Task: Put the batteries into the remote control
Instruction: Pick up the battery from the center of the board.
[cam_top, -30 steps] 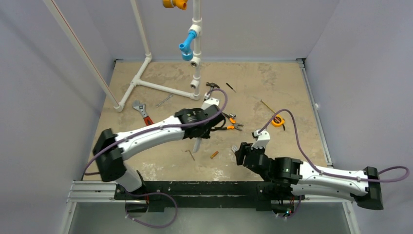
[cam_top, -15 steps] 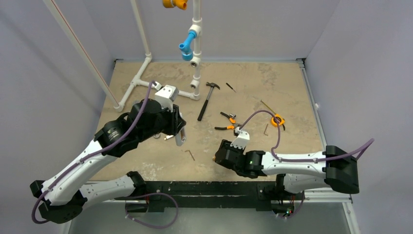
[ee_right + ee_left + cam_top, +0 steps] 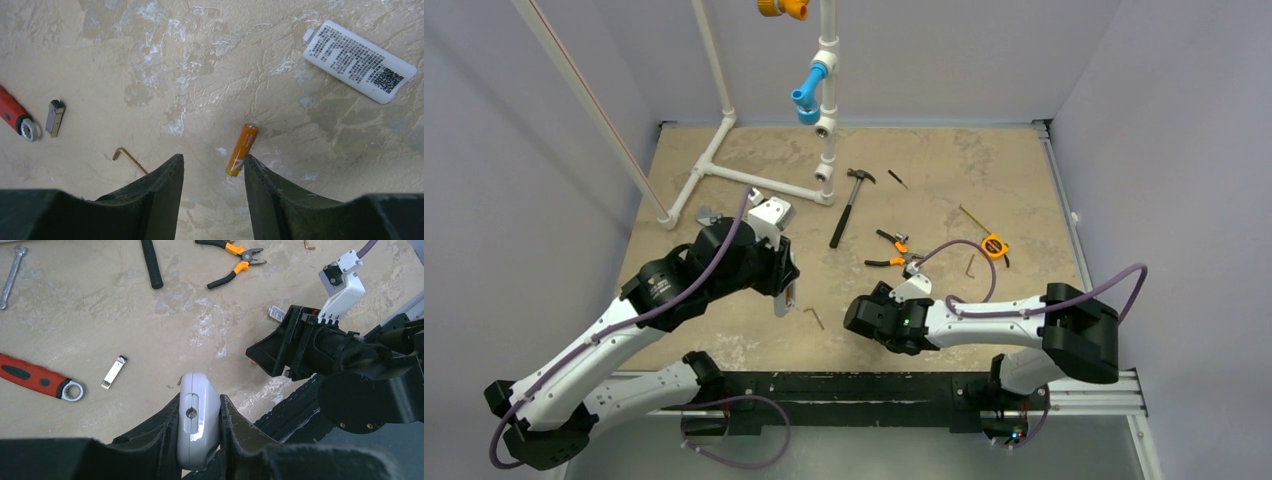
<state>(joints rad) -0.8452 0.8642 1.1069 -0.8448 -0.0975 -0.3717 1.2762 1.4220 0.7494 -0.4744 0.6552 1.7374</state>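
Note:
My left gripper (image 3: 199,400) is shut on the remote control (image 3: 198,425), a slim white handset seen end-on between the black fingers. In the top view it hangs from that gripper (image 3: 779,285) above the left half of the table. One orange battery (image 3: 242,149) lies on the table, its near end just inside the right fingertip (image 3: 250,162) of my right gripper (image 3: 213,159). That gripper is open and low over the table, with nothing between its fingers. In the top view the right gripper's head (image 3: 864,316) hides the battery.
A white battery cover (image 3: 359,61) with a printed label lies beyond the battery. A hex key (image 3: 129,159), a small silvery piece (image 3: 113,372) and a red-handled wrench (image 3: 35,380) lie to the left. Pliers (image 3: 892,252), a hammer (image 3: 848,205), a tape measure (image 3: 994,246) and a pipe frame (image 3: 754,180) stand farther back.
My left arm has swung back to the left with the remote still gripped. My right gripper has moved left until it hangs over the battery, and its jaws have narrowed.

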